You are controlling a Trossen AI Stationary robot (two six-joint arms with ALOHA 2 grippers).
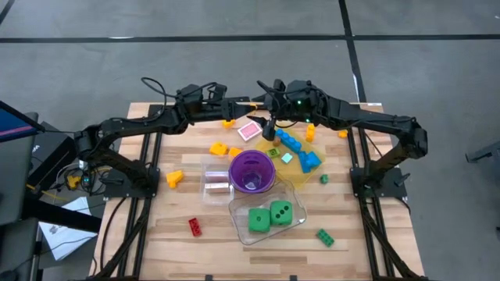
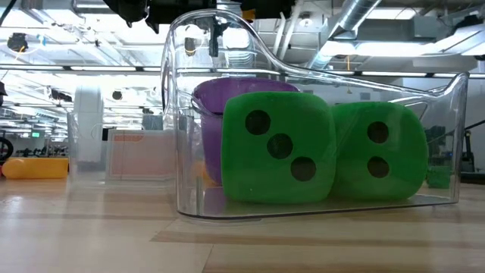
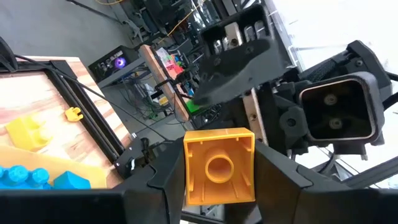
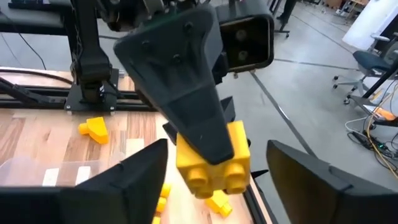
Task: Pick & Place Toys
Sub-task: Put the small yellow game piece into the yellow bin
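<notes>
My left gripper (image 3: 219, 186) is shut on a yellow brick (image 3: 217, 165), held in the air over the table's far middle (image 1: 255, 103). My right gripper (image 4: 214, 186) is open, with one finger on each side of that brick (image 4: 214, 158), apart from it. Two green black-dotted dice (image 1: 269, 216) lie in a clear tub (image 2: 447, 144) near the front. Blue bricks (image 1: 297, 144) lie on the yellow translucent tray (image 1: 312, 168). Other small bricks lie loose on the table. My left gripper pinches the yellow brick by two opposite side walls (image 3: 189, 171) between its two fingers. The fingers come about level from the table's left. The brick is lifted clear of the table, its hollow underside toward my left wrist and its studs (image 4: 208, 177) toward my right gripper.
A purple cup (image 1: 251, 170) stands at the middle beside a second clear tub (image 1: 215, 178). Loose pieces: pink (image 1: 250, 130), yellow (image 1: 219, 147), orange (image 1: 173, 178), red (image 1: 194, 226), green (image 1: 325, 236). Both arms meet over the far middle.
</notes>
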